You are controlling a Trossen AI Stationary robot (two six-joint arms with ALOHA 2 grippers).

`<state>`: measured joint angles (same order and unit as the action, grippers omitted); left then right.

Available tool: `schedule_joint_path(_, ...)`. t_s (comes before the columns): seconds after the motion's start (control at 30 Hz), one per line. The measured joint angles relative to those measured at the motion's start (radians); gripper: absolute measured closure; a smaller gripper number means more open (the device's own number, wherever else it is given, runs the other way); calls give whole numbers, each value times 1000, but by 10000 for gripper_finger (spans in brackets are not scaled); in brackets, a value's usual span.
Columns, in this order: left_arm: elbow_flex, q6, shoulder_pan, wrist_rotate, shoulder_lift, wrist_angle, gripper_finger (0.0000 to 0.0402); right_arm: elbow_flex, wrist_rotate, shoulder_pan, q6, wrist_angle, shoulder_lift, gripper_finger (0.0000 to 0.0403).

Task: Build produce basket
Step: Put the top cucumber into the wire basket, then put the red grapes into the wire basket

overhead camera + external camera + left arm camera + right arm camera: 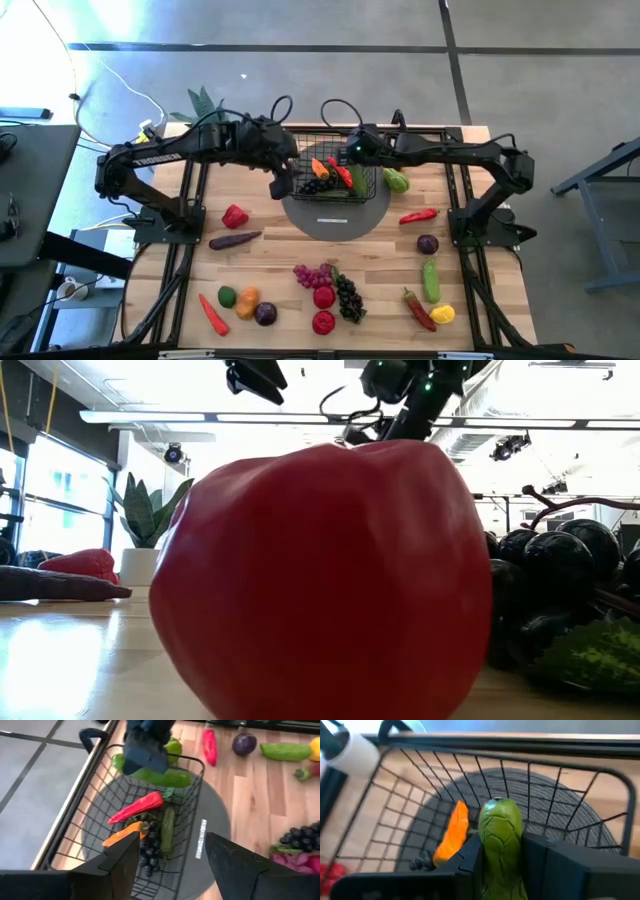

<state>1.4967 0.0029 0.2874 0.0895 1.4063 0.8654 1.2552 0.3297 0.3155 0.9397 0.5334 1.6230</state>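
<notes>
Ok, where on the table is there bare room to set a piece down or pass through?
One free patch of wood lies below the grey disc, between the dark grapes and the green cucumber. Another lies below the purple eggplant, left of the red grapes. It is crowded in the basket's middle and around the dark grapes.

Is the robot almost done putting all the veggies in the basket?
Not yet. The basket already holds a red pepper, an orange pepper, dark grapes and more. The right gripper holds a green vegetable over it. Many pieces, like the red apple, wait on the table.
</notes>
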Motion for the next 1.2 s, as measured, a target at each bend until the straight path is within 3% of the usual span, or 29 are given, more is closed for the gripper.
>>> schedule_joint_path(0.33,0,-25,-40,-13,0,0,188,0,-27,33,-32,-1,23,238)
schedule_joint_path(0.47,0,-21,-61,22,0,7,188,0,-93,48,-32,-2,17,219)
schedule_joint_path(0.93,73,-79,-95,81,-1,104,188,0,-119,17,-51,0,-147,215)
schedule_joint_path(1.2,53,-79,-171,-66,6,101,188,0,-120,-44,-59,-1,-195,215)
